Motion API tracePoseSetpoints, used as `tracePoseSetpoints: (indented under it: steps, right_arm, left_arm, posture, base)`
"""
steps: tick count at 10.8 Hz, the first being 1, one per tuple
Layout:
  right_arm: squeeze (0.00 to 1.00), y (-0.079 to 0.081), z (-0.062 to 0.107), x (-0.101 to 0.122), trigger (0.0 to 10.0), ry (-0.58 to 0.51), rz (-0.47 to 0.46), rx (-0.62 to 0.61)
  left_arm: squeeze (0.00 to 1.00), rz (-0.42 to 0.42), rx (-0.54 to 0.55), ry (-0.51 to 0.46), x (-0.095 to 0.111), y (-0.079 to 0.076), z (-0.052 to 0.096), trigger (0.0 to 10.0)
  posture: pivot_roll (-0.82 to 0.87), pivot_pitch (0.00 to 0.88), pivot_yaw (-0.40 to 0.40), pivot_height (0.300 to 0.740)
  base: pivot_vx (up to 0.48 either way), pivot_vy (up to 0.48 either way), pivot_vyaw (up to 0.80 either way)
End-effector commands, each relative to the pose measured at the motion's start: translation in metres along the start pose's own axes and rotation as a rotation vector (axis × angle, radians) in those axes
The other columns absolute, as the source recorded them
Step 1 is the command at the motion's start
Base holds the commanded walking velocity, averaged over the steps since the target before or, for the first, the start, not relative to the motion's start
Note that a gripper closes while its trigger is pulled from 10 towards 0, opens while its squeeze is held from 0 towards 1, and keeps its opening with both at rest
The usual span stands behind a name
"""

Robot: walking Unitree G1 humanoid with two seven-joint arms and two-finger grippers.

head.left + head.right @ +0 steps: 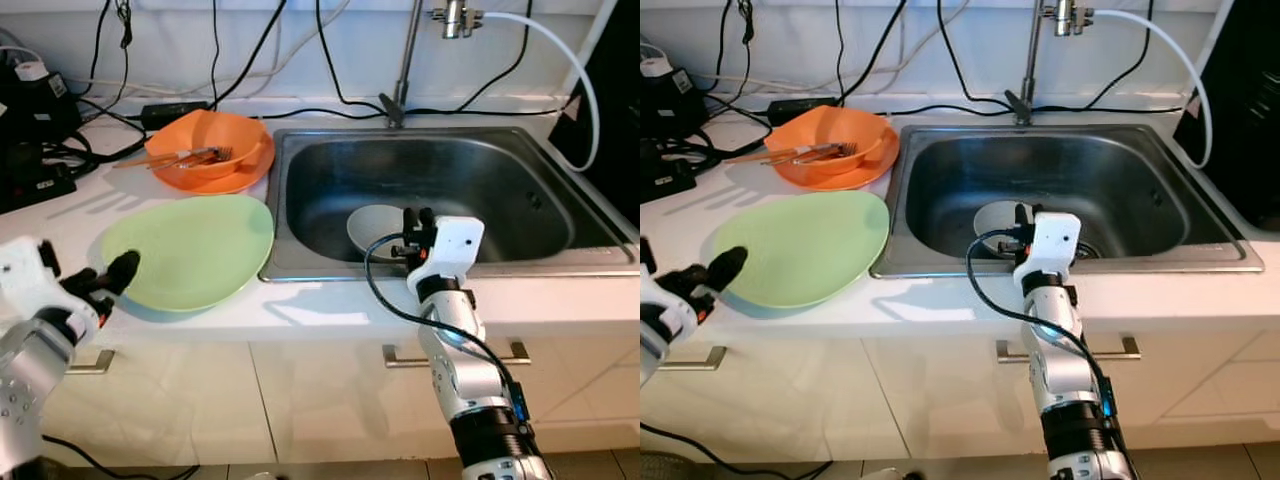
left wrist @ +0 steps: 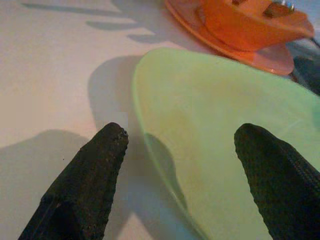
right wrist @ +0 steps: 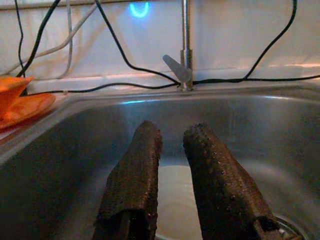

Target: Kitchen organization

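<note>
Hovering at the near edge of the white counter (image 1: 300, 310), left gripper (image 2: 182, 145) spreading its fingers wide, one on each side of the rim of the green plate (image 1: 195, 250), not yet closing on it. Reaching over the front lip of the steel sink (image 1: 500, 190), right gripper (image 3: 172, 137) keeping its fingers narrowly apart with nothing between them, pointing forward above the small pale bowl (image 1: 375, 228) lying on the sink floor. Sitting farther back, beyond the green plate, an orange bowl (image 1: 210, 140) on an orange plate (image 1: 245, 178), carrying a fork and chopsticks (image 1: 185, 156). Rising behind the sink, a faucet (image 1: 405, 60), with black cables (image 1: 250, 50) trailing along the wall.
</note>
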State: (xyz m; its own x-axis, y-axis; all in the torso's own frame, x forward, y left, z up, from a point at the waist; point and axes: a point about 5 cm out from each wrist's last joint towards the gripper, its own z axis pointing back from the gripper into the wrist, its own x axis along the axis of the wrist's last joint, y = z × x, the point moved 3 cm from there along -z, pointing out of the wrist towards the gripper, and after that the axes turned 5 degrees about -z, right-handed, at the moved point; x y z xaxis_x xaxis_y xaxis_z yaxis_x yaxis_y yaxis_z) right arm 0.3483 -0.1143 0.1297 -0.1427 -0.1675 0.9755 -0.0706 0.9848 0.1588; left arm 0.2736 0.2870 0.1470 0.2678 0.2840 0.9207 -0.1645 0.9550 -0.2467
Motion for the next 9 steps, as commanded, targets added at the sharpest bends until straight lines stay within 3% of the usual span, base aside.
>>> tracePoseSetpoints:
  steps: [1,3,6,8,9]
  right_arm:
    - [0.00,0.002,-0.002,0.002,10.0,-0.008,0.008,0.009]
    - [0.00,0.002,-0.002,0.001,10.0,-0.005,0.004,0.009]
    - [0.00,0.003,-0.003,0.002,10.0,-0.004,0.000,0.016]
    - [0.00,0.003,-0.003,0.001,10.0,0.003,-0.001,0.017]
    - [0.00,0.003,-0.003,0.000,10.0,0.004,-0.003,0.020]
  left_arm:
    - [0.00,-0.004,0.007,0.010,0.008,-0.004,0.001,10.0]
    - [0.00,0.081,0.018,0.071,0.003,-0.006,0.001,10.0]
    - [0.00,0.015,0.041,0.061,0.007,-0.013,-0.003,10.0]
    - [0.00,-0.114,0.070,0.000,0.018,-0.022,-0.004,10.0]
    - [0.00,-0.108,0.070,-0.016,0.020,-0.024,-0.005,10.0]
  posture:
    - [0.15,0.000,0.056,0.740]
    - [0.15,0.000,0.056,0.740]
    - [0.14,0.000,0.056,0.740]
    - [0.14,0.000,0.054,0.740]
    - [0.14,0.000,0.055,0.740]
  base:
    - [0.000,0.000,0.00]
    - [0.000,0.000,0.00]
    - [0.000,0.000,0.00]
    - [0.000,0.000,0.00]
    - [0.000,0.000,0.00]
